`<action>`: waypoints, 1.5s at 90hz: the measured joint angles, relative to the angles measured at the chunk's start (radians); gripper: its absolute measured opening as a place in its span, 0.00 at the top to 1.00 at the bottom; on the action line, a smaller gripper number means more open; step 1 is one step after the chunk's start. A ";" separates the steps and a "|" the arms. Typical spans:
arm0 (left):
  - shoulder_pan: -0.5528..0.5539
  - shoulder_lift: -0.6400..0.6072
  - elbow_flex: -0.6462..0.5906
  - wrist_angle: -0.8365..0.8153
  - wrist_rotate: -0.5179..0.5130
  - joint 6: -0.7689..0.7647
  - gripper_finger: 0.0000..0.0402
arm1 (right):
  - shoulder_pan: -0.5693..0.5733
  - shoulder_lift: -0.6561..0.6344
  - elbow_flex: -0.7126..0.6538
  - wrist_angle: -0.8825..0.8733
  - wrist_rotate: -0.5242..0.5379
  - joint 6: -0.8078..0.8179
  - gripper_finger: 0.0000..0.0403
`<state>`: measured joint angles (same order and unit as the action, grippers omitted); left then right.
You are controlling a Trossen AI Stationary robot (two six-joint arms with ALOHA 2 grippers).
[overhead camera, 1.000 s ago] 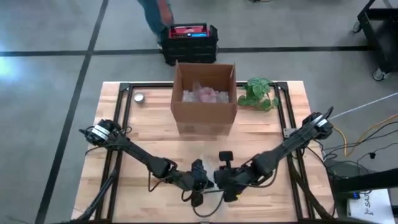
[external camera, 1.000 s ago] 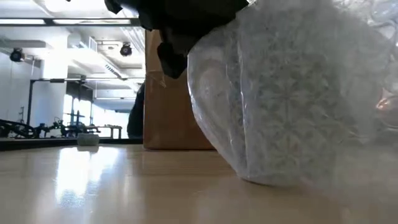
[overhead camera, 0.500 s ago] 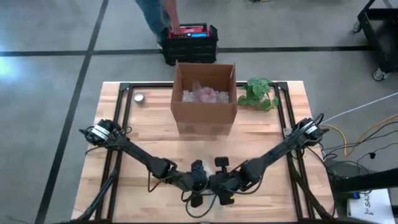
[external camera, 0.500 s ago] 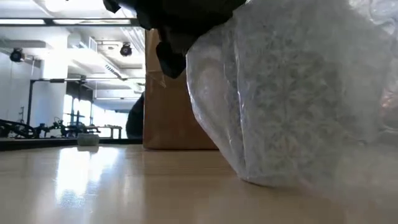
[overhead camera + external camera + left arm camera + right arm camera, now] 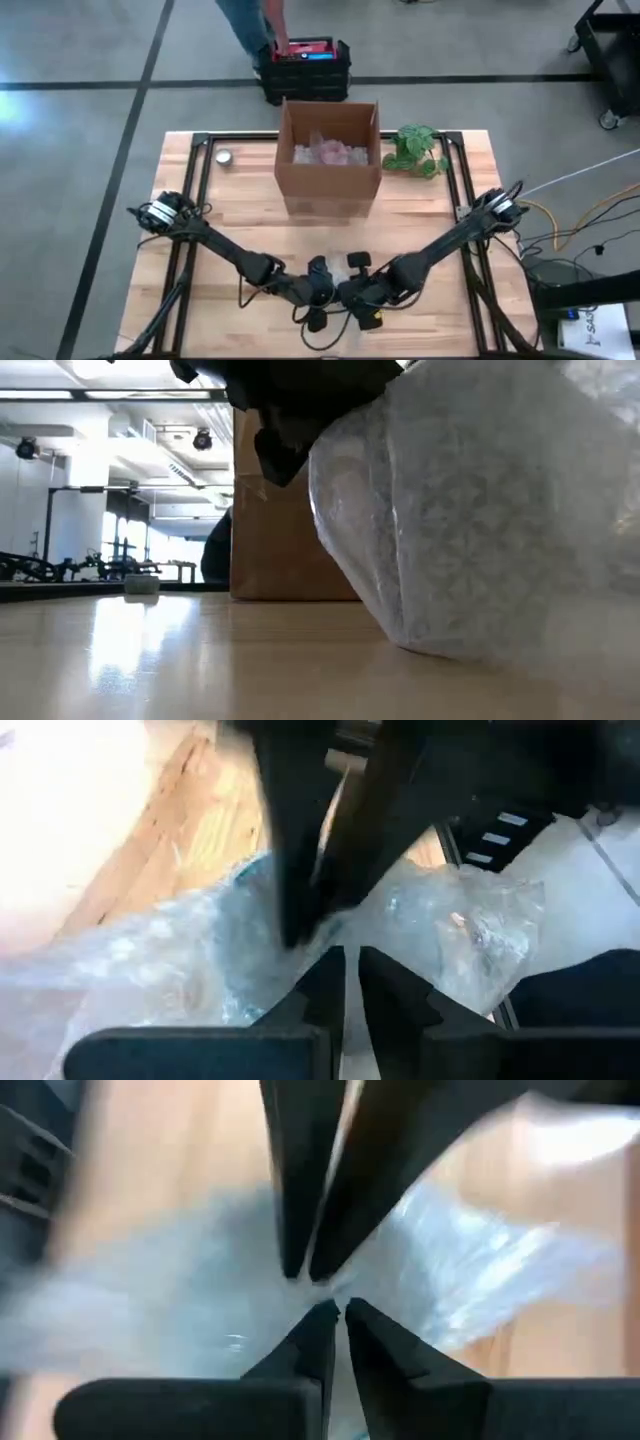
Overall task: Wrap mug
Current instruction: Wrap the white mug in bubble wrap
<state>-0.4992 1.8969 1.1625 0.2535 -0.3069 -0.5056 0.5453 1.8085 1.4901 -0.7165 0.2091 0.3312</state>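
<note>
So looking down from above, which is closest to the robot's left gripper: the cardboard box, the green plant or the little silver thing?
From the left gripper, at the table's near edge:
1. Cardboard box, middle of the table's far side, straight behind it.
2. Green plant, far side, just right of the box.
3. Little silver thing, far-left corner; too close to the plant to call surely.

Cardboard box [image 5: 329, 157] at the table's far side; plant [image 5: 416, 150] beside it; red crate [image 5: 305, 68] on floor.

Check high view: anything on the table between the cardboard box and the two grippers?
Nothing: in the high view, only bare wooden table lies between the cardboard box and the left gripper and right gripper, which meet at the bubble wrap.
</note>
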 joint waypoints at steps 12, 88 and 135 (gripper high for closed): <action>0.000 0.000 0.000 0.000 0.002 0.000 0.94 | 0.010 -0.049 -0.002 0.005 -0.044 0.022 0.95; 0.001 0.000 0.000 0.002 0.003 0.000 0.94 | -0.038 0.110 0.022 -0.031 -0.128 0.006 0.96; 0.001 0.000 0.000 0.002 0.003 0.000 0.94 | -0.068 0.001 0.040 -0.049 0.149 -0.008 0.95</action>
<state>-0.4984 1.8965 1.1625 0.2552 -0.3035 -0.5060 0.4771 1.8099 1.5304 -0.7652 0.3579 0.3231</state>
